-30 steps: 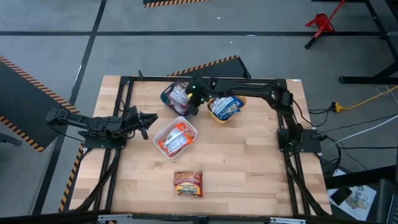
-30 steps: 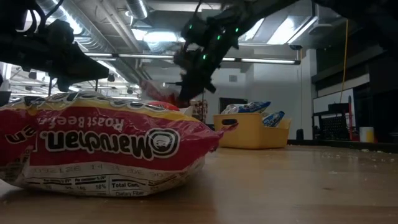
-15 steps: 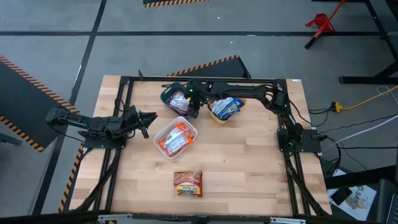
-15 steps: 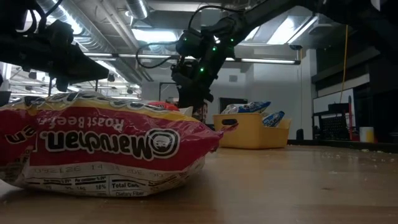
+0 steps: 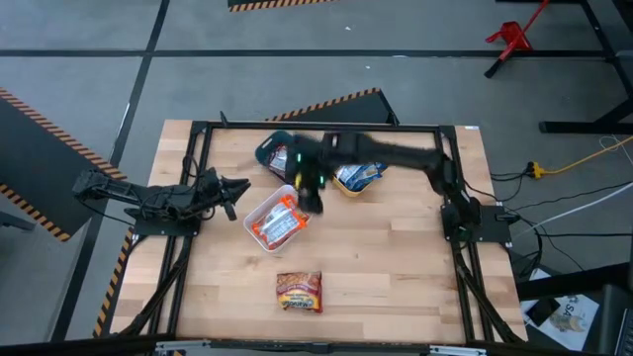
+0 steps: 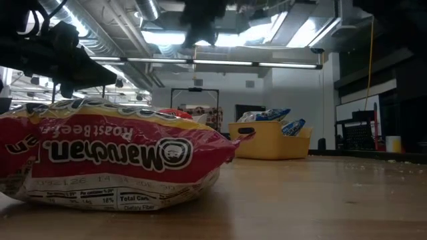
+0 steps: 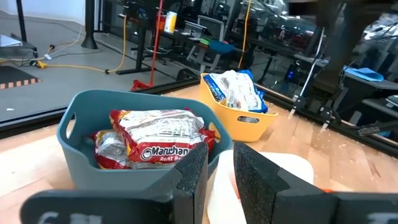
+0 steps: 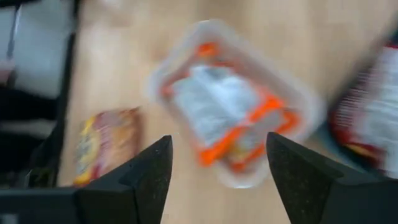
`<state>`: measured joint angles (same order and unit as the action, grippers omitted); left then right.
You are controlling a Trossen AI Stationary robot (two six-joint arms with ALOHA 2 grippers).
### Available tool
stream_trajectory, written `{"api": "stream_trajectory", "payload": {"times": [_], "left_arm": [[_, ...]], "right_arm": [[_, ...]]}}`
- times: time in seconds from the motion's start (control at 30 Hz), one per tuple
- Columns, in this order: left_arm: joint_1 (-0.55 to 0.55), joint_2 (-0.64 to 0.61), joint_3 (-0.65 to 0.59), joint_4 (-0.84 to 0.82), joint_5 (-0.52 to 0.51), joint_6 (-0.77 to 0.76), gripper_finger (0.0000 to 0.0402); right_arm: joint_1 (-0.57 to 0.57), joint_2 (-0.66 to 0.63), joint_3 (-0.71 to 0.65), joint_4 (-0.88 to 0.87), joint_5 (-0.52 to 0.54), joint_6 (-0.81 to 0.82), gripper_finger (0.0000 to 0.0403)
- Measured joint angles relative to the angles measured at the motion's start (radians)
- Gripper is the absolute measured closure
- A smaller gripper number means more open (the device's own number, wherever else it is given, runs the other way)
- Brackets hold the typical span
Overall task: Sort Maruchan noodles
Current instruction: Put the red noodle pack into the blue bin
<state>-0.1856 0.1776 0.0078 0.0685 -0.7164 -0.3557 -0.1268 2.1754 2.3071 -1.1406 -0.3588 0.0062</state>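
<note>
One brown-red Maruchan packet (image 5: 300,292) lies flat on the table near the front edge and fills the low view's left (image 6: 107,157). Orange-and-white packets (image 5: 280,220) lie in the white bin (image 5: 255,211). Red packets (image 7: 155,140) fill the teal bin (image 7: 124,171), and blue-and-white packets (image 7: 236,90) fill the yellow bin (image 7: 249,119). My right gripper (image 5: 315,198) hangs open and empty above the white bin's right rim, and the right wrist view (image 8: 217,149) looks down on that bin. My left gripper (image 5: 240,188) waits left of the white bin, its fingers a narrow gap apart (image 7: 221,158).
The teal bin (image 5: 275,148) and the yellow bin (image 5: 358,176) stand side by side at the back middle, with the white bin in front of them. Bare wood lies around the loose packet (image 8: 109,146). Black frame rails run along the table's left and right edges.
My right gripper has swung from over the teal bin toward the table's near edge and now hangs over the white bin's right rim. In the low view it has risen to the picture's top. The red packet it held now lies in the teal bin; the other packets and the bins stay where they were.
</note>
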Motion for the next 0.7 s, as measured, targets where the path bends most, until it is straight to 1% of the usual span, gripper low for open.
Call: {"api": "stream_trajectory", "payload": {"times": [0.17, 0.2, 0.3, 0.37, 0.43, 0.57, 0.7], "left_arm": [[0.000, 0.000, 0.000, 0.000, 0.026, 0.000, 0.0328], [0.000, 0.000, 0.000, 0.000, 0.034, 0.000, 0.0328], [0.000, 0.000, 0.000, 0.000, 0.059, 0.000, 0.0328], [0.000, 0.000, 0.000, 0.000, 0.073, 0.001, 0.0328], [0.000, 0.000, 0.000, 0.001, 0.086, 0.001, 0.0328], [0.000, 0.000, 0.000, 0.001, 0.109, 0.001, 0.0328], [0.000, 0.000, 0.000, 0.001, 0.115, 0.001, 0.0328]], "right_arm": [[0.198, 0.001, 0.002, -0.031, 0.029, -0.003, 0.0166], [0.238, 0.002, -0.009, -0.016, 0.064, -0.004, 0.0166], [0.346, 0.011, -0.067, 0.016, 0.214, -0.022, 0.0166], [0.391, 0.016, -0.123, 0.081, 0.277, -0.038, 0.0166], [0.419, 0.016, -0.179, 0.134, 0.287, -0.038, 0.0166], [0.450, 0.017, -0.316, 0.258, 0.244, -0.037, 0.0163], [0.447, 0.019, -0.409, 0.321, 0.216, -0.011, 0.0137]]}}
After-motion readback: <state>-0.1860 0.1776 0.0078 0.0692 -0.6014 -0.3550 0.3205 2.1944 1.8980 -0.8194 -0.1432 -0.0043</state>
